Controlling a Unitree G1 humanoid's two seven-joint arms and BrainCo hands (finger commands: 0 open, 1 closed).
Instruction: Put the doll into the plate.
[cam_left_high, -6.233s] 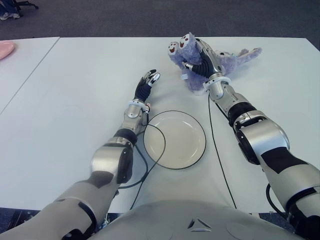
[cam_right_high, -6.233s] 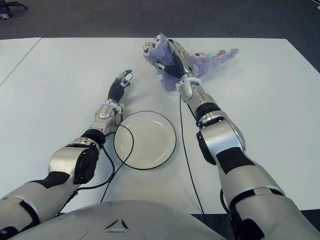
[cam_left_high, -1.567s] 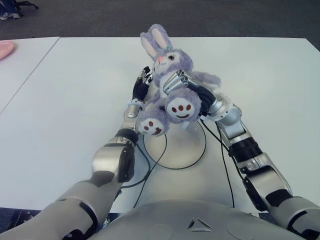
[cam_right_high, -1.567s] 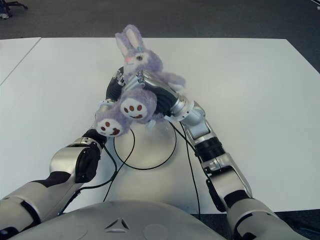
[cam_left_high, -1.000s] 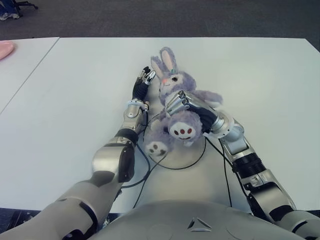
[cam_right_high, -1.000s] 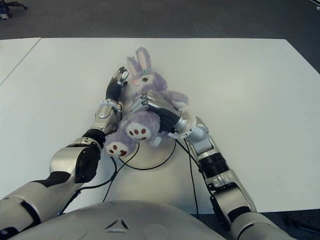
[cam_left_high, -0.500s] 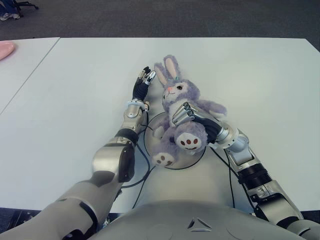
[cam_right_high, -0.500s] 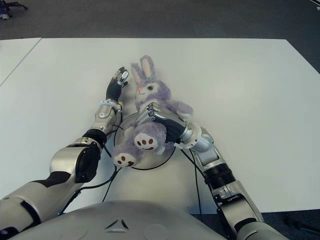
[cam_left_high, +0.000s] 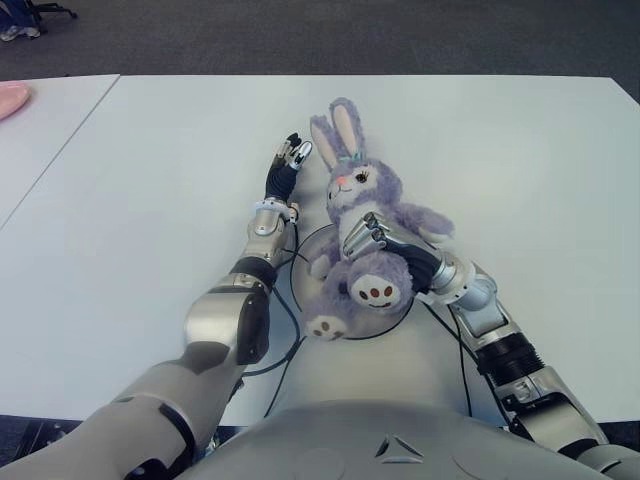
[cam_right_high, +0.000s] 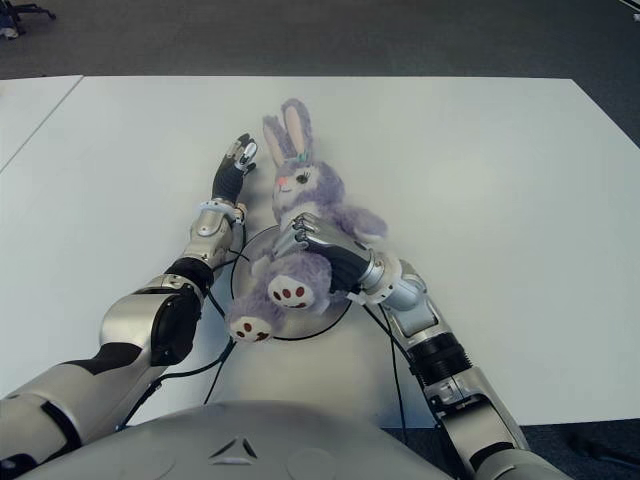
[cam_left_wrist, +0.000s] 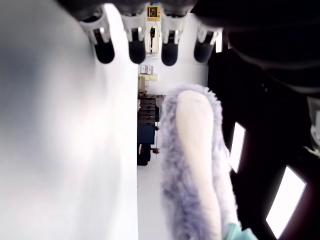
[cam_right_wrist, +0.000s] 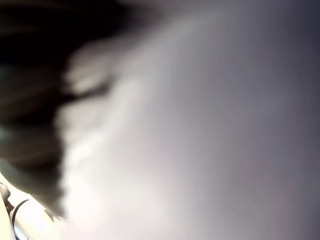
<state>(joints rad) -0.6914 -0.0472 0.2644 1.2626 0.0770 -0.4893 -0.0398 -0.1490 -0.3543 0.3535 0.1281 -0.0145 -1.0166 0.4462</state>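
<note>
On the white table (cam_left_high: 520, 150), close in front of the robot, lies a white plate (cam_left_high: 399, 313) with a dark rim, and a purple rabbit doll (cam_left_high: 362, 190) sits over it. The doll's body and legs cover most of the plate; the rim shows only at the left side and the near right side. One foot with brown paw marks (cam_left_high: 378, 293) points toward the camera, the other foot (cam_left_high: 325, 325) hangs over the near left edge of the plate. The head with the two long ears (cam_left_high: 336, 127) leans toward the far side, beyond the plate.

The right hand (cam_left_high: 375, 240) is wrapped around the middle of the doll, with the silver fingers (cam_left_high: 358, 233) curled over the belly, so the hand holds the doll firmly. The right wrist view shows only pale fur very close and gives no more detail.

The left hand (cam_left_high: 288, 162) shows just to the left of the doll's head, beyond the plate, and it holds nothing. Its fingers (cam_left_wrist: 136, 44) are stretched out straight in the left wrist view, where one ear of the doll (cam_left_wrist: 192, 165) appears beside them. A black cable (cam_left_high: 287, 345) runs along the table from the left forearm, past the left edge of the plate.
</note>
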